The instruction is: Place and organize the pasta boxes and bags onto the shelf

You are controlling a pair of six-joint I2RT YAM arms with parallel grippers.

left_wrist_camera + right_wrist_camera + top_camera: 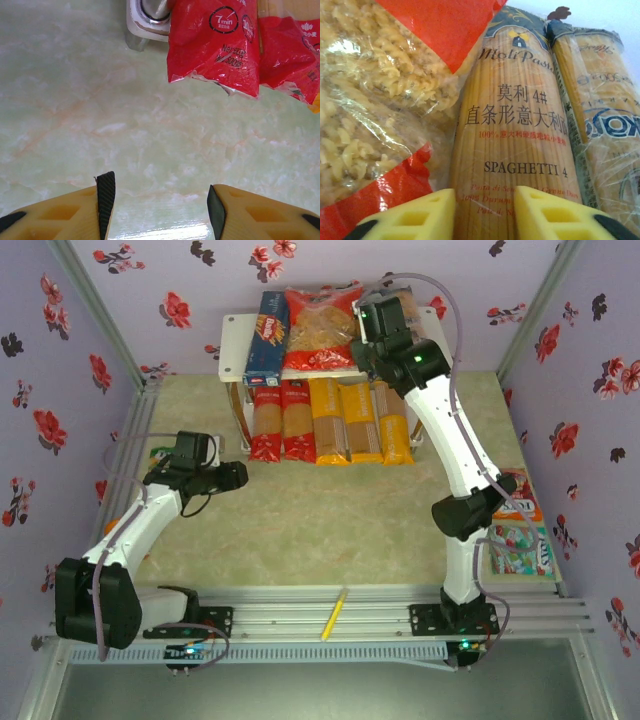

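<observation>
While the right tool (485,200) hangs released over a spaghetti bag (520,125) on the shelf (232,335), its jaws are opening; close on the bag next. Left tool (160,200): released, empty.

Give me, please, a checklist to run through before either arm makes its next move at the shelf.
1. Right gripper not gripping the spaghetti bag: ok, jaws apart.
2. Left gripper empty: ok, open above bare table.
3. Red-ended bags and yellow-orange bags side by side on the shelf's lower tier: ok.
4. Blue box on the top tier: ok.
5. Top tier's right end tidy: cannot tell, right arm covers it.
</observation>
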